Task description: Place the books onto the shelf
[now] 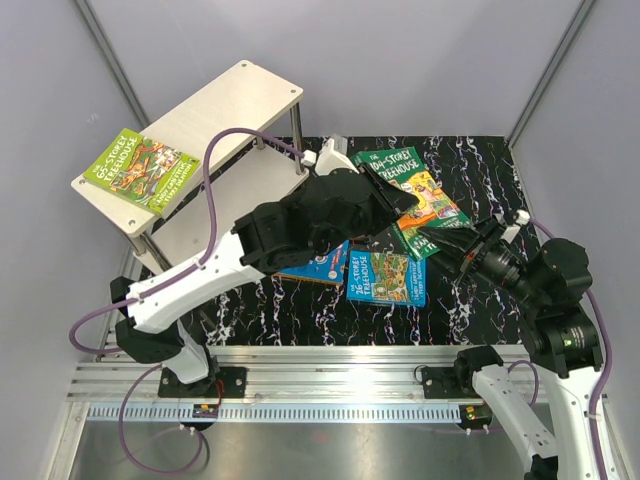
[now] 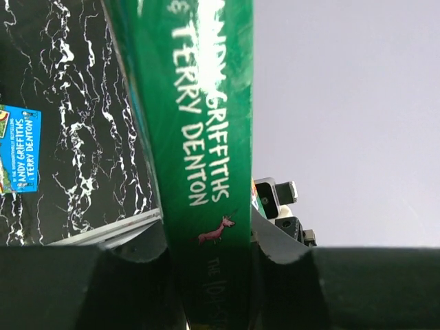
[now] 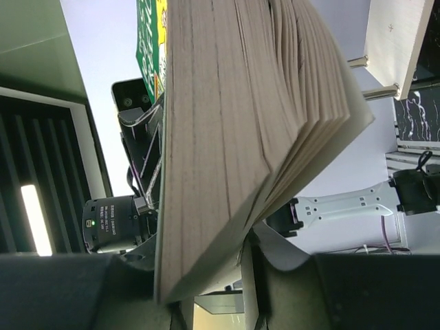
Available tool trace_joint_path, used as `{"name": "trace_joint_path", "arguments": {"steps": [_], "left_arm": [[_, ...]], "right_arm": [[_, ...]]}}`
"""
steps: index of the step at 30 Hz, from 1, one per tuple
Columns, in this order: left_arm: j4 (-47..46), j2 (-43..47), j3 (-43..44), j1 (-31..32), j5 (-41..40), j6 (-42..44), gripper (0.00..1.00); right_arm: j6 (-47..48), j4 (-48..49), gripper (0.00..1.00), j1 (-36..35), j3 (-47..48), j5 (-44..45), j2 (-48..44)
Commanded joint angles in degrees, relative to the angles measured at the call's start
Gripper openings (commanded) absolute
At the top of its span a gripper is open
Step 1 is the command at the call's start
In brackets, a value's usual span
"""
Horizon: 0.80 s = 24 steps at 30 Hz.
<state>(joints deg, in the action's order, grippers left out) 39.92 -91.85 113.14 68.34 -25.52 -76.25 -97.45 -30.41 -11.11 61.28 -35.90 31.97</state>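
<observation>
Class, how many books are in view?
4: a book on the shelf, a green book held by left gripper and right gripper, a blue book on the table, another partly under the left arm. More may be hidden.

**A:** what's the backdrop like?
**B:** plain pale grey walls [image 1: 420, 60] all round, desk [image 1: 300, 310] topped in black marble-look with white veins, silver slotted rail [image 1: 330, 385] along the near edge

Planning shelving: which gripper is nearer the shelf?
Left. The left gripper grips the green book by its spine near the shelf; the right gripper grips its page edge, farther right.
</observation>
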Motion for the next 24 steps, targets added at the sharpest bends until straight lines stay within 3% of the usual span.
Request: {"name": "trace_joint_path", "arguments": {"steps": [1, 2, 3, 4, 6, 8, 9, 12, 19, 20, 21, 24], "left_arm": [[8.94, 4.92, 2.17, -1.98, -9.90, 5.31, 0.00], [9.12, 5.63, 2.52, -1.89, -9.99, 5.84, 0.00], [9.99, 6.07, 3.22, -1.80, -10.51, 6.63, 0.00], [11.31, 6.33, 6.01, -1.72, -11.13, 8.12, 0.00], [17.43, 6.77, 9.97, -1.89, -14.01, 9.71, 0.00], [21.23, 7.21, 15.67, -4.68, -14.74, 12.60, 0.00], [23.51, 8.26, 16.40, -6.79, -11.08, 13.49, 0.00], [23.98, 13.51, 13.62, -15.82, -3.69, 16.04, 0.00], [28.19, 22.41, 15.34, -31.23, -1.20, 22.88, 0.00], [28.80, 22.68, 16.31, -32.81, -0.94, 23.86, 0.00], [28.98, 22.60, 18.15, -38.31, 1.15, 26.56, 0.00], [28.63, 21.37, 19.65, -42.29, 2.92, 29.31, 0.00]], "right_arm": [[2.00, 5.19, 0.00, -0.05, 4.38, -3.39, -2.26], [2.09, 5.89, 0.02, -0.05, 4.47, -4.08, -1.74], [2.87, 6.33, 0.34, -0.05, 5.34, -4.61, -0.69], [3.57, 5.98, 0.58, -0.05, 6.22, -5.14, 0.11], [6.11, 4.76, 0.96, -0.13, 9.37, -5.49, 2.03], [8.40, 2.47, 1.00, 0.04, 11.57, -5.93, 3.36], [10.85, 1.59, 1.00, -0.05, 13.24, -6.11, 4.32], [13.60, -1.66, 1.00, -0.05, 13.44, -6.20, 4.51], [12.11, -0.70, 1.00, 0.04, 7.99, -7.17, 1.79], [12.28, -0.87, 1.00, -0.05, 7.81, -7.25, 1.70], [12.89, -1.14, 1.00, -0.05, 7.11, -7.34, 1.35], [13.16, -1.40, 1.00, -0.05, 6.75, -7.52, 1.34]]}}
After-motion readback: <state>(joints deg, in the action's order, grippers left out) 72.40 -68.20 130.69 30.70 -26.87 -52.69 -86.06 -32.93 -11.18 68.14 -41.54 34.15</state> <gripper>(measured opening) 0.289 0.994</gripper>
